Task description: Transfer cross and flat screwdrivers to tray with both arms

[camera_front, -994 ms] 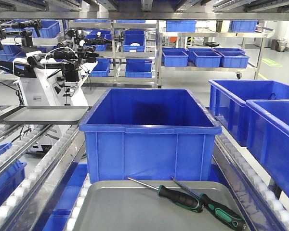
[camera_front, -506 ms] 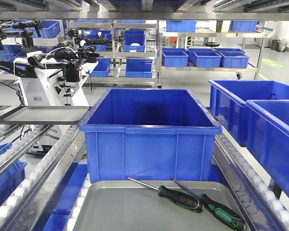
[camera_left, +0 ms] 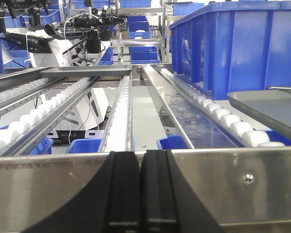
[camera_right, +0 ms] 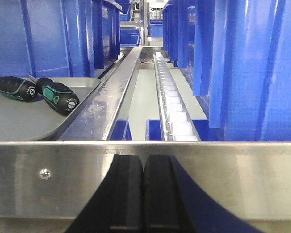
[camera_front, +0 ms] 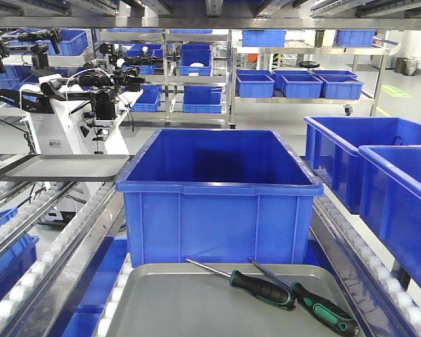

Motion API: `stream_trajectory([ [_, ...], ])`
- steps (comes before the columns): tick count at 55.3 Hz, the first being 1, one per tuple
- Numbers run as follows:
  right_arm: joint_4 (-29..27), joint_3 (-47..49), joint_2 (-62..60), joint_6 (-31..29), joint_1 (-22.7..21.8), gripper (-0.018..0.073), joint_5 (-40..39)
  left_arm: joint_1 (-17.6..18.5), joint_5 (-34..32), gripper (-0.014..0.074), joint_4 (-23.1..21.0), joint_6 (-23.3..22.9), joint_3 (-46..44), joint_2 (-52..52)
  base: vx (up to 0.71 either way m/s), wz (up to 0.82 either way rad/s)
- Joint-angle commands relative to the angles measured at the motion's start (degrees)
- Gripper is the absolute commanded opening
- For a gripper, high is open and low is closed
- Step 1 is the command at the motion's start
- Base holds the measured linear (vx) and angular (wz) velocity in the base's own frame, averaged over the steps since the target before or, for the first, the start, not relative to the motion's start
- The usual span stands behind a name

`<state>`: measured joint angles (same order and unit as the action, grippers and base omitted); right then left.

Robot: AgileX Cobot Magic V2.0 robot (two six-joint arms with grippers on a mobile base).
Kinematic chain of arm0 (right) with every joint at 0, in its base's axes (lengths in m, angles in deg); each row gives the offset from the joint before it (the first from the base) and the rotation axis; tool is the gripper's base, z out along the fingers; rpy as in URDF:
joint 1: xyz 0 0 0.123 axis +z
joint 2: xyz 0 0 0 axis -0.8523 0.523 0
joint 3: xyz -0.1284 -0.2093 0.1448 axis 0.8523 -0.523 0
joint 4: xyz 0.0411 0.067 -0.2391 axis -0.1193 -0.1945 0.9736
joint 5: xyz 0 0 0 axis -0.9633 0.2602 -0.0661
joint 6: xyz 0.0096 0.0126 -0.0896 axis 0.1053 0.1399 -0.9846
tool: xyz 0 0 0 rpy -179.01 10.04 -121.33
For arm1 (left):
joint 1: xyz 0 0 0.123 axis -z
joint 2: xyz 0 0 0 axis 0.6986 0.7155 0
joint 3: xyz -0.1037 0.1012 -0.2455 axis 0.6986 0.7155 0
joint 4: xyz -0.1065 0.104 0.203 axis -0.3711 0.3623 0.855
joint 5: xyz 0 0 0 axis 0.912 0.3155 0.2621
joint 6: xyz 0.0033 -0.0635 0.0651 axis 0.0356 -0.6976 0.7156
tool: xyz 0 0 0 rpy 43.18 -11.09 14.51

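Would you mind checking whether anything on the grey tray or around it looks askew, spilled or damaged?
Nothing stands out. Both screwdrivers lie flat on the tray, side by side at its right end, shafts slanting toward the blue bin. No spill or damage shows. The left end effector and right end effector are shut and empty.

The right gripper [camera_right: 143, 194] is seen at the bottom edge, its black jaws pressed together in front of a steel rail [camera_right: 223, 174]. Beyond, at left, two screwdrivers [camera_right: 39, 92] are laid side by side on the tray [camera_right: 19, 124], butt ends toward the camera. Blue bins [camera_right: 242, 63] are ranged alongside a roller track [camera_right: 172, 104]
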<state>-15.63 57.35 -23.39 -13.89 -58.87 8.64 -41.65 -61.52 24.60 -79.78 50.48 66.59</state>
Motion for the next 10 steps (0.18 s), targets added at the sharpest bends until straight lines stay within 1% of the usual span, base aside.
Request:
stream_trajectory([
  [1,0.6,-0.4,0.1,-0.1,-0.4,-0.0008,-5.0,0.0,-4.4,-0.0006,-0.1,-0.6,-1.4,-0.7,0.0,0.0],
  [10,0.6,-0.4,0.1,-0.1,-0.4,-0.0008,-5.0,0.0,-4.4,-0.0006,-0.1,-0.6,-1.4,-0.7,0.0,0.0],
])
